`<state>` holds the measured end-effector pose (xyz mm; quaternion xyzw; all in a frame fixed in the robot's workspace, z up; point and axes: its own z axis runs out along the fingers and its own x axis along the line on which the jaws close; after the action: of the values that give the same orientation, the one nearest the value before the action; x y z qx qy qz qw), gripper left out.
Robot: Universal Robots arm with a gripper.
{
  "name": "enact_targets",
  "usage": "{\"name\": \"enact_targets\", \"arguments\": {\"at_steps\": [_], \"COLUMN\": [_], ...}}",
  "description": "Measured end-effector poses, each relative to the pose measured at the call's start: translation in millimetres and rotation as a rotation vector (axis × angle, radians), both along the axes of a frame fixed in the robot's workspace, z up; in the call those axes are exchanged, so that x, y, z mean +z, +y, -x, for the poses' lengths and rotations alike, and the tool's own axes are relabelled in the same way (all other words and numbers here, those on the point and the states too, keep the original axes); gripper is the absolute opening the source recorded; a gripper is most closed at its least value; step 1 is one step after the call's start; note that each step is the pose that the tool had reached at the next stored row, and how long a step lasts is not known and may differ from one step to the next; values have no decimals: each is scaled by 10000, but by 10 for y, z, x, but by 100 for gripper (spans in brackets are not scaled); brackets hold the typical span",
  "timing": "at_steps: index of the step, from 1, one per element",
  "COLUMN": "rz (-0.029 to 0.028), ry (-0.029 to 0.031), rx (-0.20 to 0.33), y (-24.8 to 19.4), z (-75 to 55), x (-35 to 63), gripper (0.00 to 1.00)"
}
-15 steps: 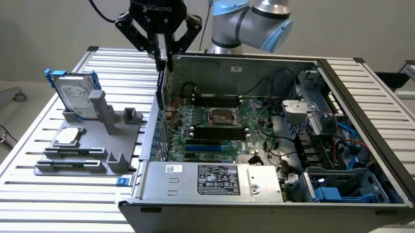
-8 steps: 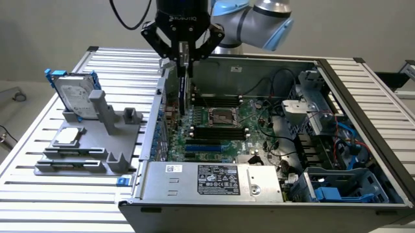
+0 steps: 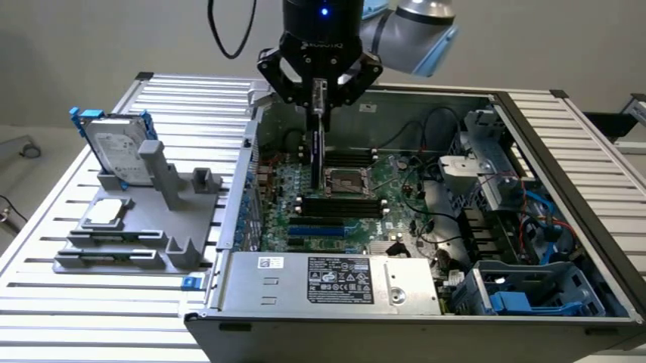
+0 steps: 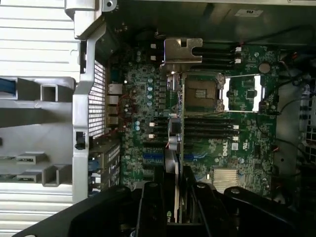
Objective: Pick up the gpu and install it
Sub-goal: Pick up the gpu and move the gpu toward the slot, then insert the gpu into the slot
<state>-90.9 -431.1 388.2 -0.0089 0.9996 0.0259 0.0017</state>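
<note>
Hanging edge-on beneath the closed jaws, the gpu [image 3: 319, 151] is gripped at its top, long axis level, above the motherboard [image 3: 402, 189].

A plain grey wall [image 3: 91, 38] stands behind the ribbed aluminium table [image 3: 91, 318], evenly lit

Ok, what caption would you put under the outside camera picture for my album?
Robot gripper holds the graphics card upright over the green board inside the open computer case.
</note>
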Motion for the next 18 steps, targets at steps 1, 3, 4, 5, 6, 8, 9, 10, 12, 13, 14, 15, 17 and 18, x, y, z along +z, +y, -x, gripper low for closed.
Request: {"name": "enact_targets", "arguments": {"at_steps": [1,3,4,5,6,8,9,10,12,13,14,15,17,18], "rz": [6,18,23,28,33,38,37,39,39,39,39,38,38,38], "ry": [1,0,0,0,0,0,-1,0,0,0,0,0,0,0], "rx": [0,1,-1,1,1,1,1,1,0,0,0,0,0,0], "y": [0,0,0,0,0,0,0,0,0,0,0,0,0,0], "z": [-45,-137,-184,-229,-274,-365,-406,-420,-420,-420,-420,-420,-420,-420], "x": [-18,-54,-74,-91,-110,-147,-165,-173,-172,-172,-172,-173,-173,-173], "gripper": [26,26,26,26,26,26,26,26,26,26,26,26,26,26]}}
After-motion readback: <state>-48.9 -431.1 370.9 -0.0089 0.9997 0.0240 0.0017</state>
